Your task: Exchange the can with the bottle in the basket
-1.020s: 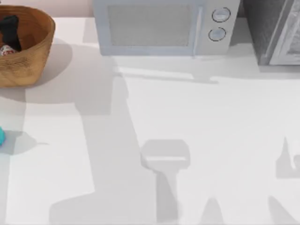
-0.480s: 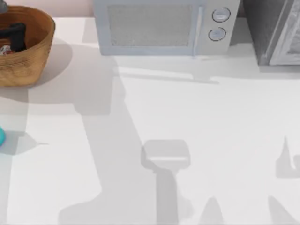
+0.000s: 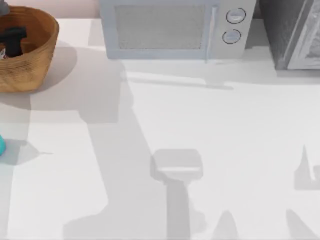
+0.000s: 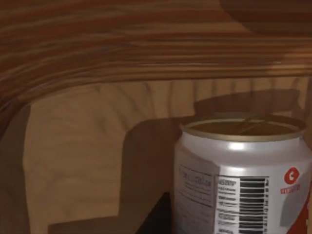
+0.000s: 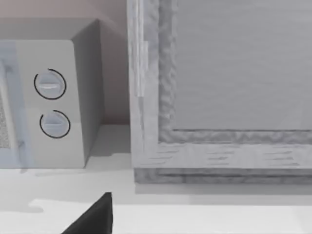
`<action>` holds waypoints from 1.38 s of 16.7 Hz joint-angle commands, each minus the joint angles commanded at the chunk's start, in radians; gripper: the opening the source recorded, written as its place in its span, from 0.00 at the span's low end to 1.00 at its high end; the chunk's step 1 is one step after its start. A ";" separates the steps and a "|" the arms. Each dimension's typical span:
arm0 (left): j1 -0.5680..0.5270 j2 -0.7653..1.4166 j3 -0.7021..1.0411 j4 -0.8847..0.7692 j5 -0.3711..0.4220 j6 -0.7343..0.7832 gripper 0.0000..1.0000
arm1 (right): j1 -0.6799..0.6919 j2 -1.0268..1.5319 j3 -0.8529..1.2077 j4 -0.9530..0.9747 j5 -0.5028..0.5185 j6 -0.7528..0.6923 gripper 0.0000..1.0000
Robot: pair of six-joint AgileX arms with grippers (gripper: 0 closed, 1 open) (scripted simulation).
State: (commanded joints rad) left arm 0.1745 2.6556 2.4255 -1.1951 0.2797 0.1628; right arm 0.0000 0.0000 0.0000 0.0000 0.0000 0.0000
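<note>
Microwave [image 3: 172, 29] behind, basket [image 3: 35, 55] far left

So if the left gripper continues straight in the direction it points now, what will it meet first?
Most likely the can: it stands upright directly ahead in the left wrist view, inside the basket, where the left gripper is lowered. Behind the can is the basket's ribbed wall. Depth is hard to judge.

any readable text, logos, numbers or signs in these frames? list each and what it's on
No word or number reads clearly.
Can in the basket, left wrist view: red round logo with a white mark like a "C", red brand word beneath it too blurred to read.
Same can: barcode and a panel of small print, digits and words unreadable.
Microwave: two round dials, no legible markings.
</note>
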 joint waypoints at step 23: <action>0.004 -0.356 -0.310 0.154 -0.048 -0.048 0.00 | 0.000 0.000 0.000 0.000 0.000 0.000 1.00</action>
State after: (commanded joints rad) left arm 0.1787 2.2992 2.1151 -1.0408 0.2317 0.1152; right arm 0.0000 0.0000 0.0000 0.0000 0.0000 0.0000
